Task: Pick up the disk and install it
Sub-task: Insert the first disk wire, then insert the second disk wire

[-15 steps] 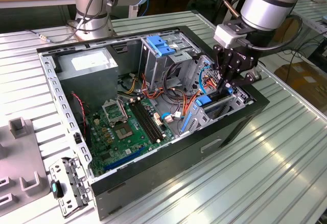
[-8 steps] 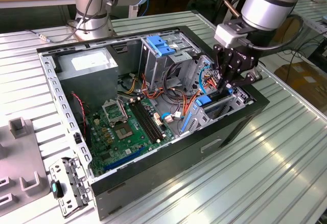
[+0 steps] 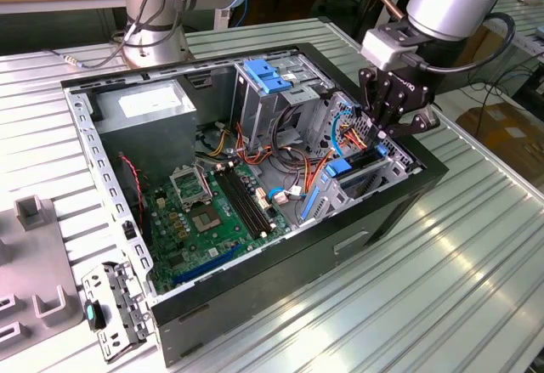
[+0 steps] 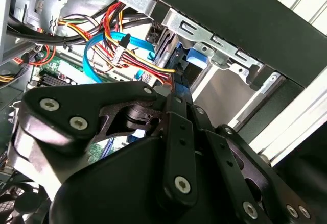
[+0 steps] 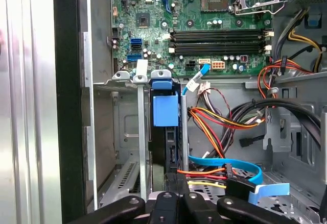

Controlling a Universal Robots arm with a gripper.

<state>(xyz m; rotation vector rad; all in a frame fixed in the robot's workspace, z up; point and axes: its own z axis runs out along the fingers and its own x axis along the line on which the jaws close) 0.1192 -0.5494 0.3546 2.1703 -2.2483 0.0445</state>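
Disk (image 5: 164, 132) stands on edge in the drive cage of the computer case (image 3: 280, 262), with my gripper (image 3: 381, 139) directly over it.

From the first wrist view I see the disk's dark body and blue rail (image 5: 164, 109) slotted between the cage's metal walls, beside the motherboard (image 5: 204, 25); the fingers (image 5: 176, 206) sit narrow against the disk's near end, shut with almost no gap between them. In the second wrist view the gripper body covers the disk, leaving a blue piece (image 4: 191, 60) at the cage and the blue data cable (image 4: 110, 40). My exterior view shows the slatted table (image 3: 459, 288) under the case. I cannot read any writing on the disk.
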